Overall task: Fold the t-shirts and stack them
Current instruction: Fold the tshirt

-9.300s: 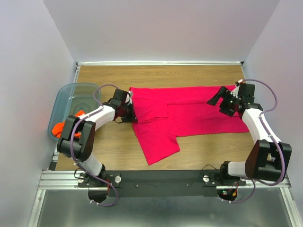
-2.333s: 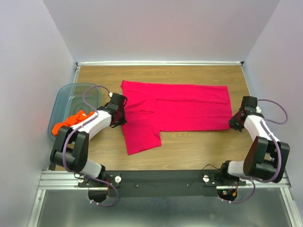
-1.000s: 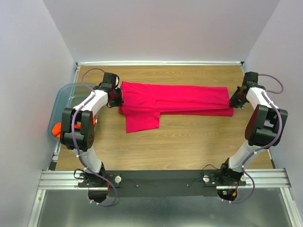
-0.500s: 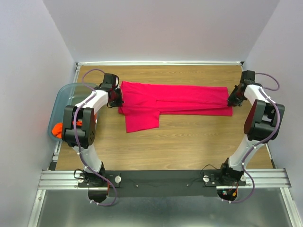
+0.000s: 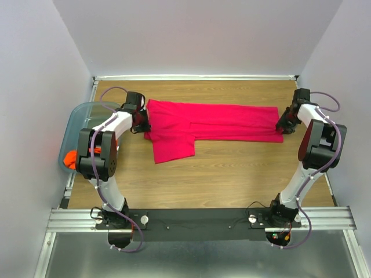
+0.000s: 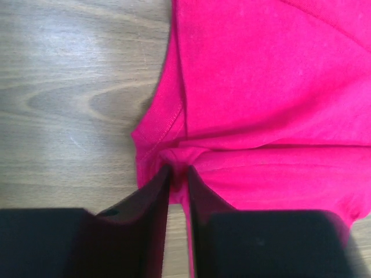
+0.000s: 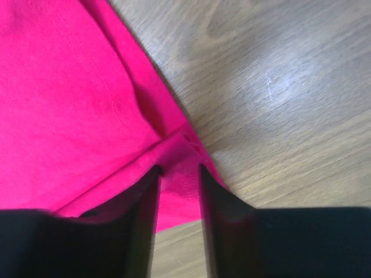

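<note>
Plain magenta-pink t-shirt (image 5: 214, 121), orange t-shirt (image 5: 69, 157), blue-grey bin (image 5: 80, 114), brown wood-grain table (image 5: 232, 171).

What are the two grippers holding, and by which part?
Only one holds the pink t-shirt: the left gripper pinches its left edge, the right gripper is opening at its right end.

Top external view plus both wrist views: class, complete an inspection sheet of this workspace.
Surface: wooden table, grain visible.
Job's things: pink t-shirt folded into a long strip, flap toward the arm bases; orange t-shirt in the bin.
Clutter: blue-grey bin at left edge.
Grippers: left jaws pinch the strip's left end; right jaws opening at its right end.
Cables: left cable and right cable loop clear of cloth.
Surroundings: plain walls, three sides.
</note>
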You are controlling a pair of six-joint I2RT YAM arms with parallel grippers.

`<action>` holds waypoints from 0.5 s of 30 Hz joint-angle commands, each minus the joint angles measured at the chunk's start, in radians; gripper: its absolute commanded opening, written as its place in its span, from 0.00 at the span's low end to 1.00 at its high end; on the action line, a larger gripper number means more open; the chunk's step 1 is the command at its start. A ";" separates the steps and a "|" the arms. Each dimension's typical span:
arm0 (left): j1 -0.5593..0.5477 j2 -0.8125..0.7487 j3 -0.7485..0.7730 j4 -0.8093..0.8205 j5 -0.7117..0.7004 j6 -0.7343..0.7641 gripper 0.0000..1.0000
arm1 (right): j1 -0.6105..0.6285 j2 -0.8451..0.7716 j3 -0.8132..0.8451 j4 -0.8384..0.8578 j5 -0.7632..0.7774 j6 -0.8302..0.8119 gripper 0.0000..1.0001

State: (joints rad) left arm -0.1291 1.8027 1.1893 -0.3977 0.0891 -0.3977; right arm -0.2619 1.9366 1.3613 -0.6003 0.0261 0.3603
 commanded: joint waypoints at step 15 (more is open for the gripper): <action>-0.148 -0.422 -0.408 0.022 0.011 -0.065 0.71 | 0.440 -0.384 -0.309 0.212 -0.259 0.147 0.84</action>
State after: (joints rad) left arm -0.2283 1.3685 0.8787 -0.3706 0.0666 -0.4309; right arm 0.0830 1.5654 1.1473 -0.4854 -0.0639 0.4141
